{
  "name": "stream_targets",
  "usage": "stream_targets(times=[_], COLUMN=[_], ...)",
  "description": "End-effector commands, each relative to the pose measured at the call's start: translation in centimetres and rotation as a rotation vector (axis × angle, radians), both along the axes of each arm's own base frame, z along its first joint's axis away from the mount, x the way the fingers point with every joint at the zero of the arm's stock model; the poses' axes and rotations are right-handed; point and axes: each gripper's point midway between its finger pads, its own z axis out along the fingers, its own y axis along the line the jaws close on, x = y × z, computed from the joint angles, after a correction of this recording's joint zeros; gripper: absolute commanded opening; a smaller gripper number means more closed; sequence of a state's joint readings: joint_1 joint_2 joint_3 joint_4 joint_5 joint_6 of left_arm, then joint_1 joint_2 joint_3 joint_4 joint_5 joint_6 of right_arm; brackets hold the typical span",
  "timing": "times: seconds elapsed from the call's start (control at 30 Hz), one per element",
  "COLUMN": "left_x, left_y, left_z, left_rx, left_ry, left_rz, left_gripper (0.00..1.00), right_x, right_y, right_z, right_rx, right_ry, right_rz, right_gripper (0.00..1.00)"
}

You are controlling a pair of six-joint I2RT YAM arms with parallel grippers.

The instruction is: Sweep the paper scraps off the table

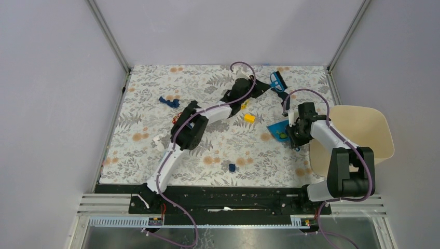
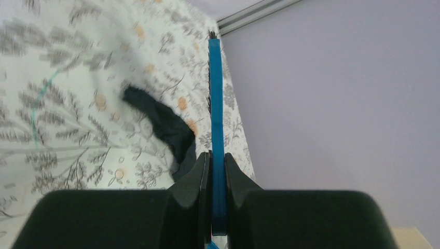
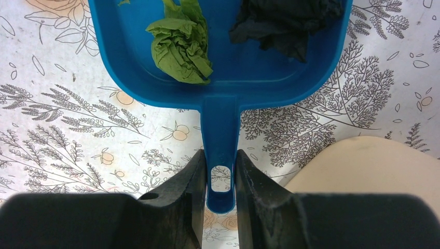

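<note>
Blue plastic in both grips. Left gripper (image 2: 217, 158) clamped flat on the thin handle of the brush (image 2: 216, 93), long axis running straight out from the fingers, bristles at the far tip. From above, stretched toward the far edge of the table (image 1: 135, 119), brush head pointing away to the far right. Right gripper (image 3: 220, 163) closed around the handle of the dustpan (image 3: 249, 72), pan resting on the cloth with the mouth turned to the left, just beside the beige bin (image 3: 363, 166). Inside the pan: a green wad (image 3: 181, 44) and a dark wad (image 3: 285, 21), both wrinkled and surely very light. Of the paper scraps not yet collected: a black scrap just by the brush, a dark blue scrap (image 1: 168, 101) well to the left of the brush, a pale scrap (image 1: 158, 140) nearer and just beside the left arm's elbow, and a small dark blue piece (image 1: 232, 167) close to the near edge, between the two arms. The last three on the left of the pan mouth, so probably to be brushed rightward into it. Left arm nearer to them, and holding the proper tool. Calls first for a sweep of the black scrap just by the brush toward the pan, with care not to drag the yellow block (image 1: 249, 118), lying near the pan mouth on its left.
</note>
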State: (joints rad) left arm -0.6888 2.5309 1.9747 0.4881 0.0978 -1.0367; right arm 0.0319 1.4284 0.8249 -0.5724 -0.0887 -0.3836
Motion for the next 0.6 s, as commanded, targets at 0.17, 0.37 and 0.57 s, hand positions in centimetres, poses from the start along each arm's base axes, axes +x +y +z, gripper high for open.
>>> stream_targets(times=[0.17, 0.37, 0.57], left_x=[-0.9, -3.3, -11.2], left_y=[-2.1, 4.0, 10.4], left_z=[-3.9, -4.0, -5.6], left_rx=[-0.06, 0.167, 0.383], left_ry=[0.25, 0.296, 0.373], left_rz=[0.077, 0.152, -0.006], left_gripper=[0.0, 0.0, 0.0], right_x=[0.3, 0.5, 0.2], right_y=[-0.3, -0.4, -0.7], right_z=[-0.3, -0.3, -0.5], right_rx=[0.001, -0.009, -0.024], right_ry=[0.001, -0.002, 0.005], right_rz=[-0.035, -0.029, -0.011], right_gripper=[0.0, 0.0, 0.0])
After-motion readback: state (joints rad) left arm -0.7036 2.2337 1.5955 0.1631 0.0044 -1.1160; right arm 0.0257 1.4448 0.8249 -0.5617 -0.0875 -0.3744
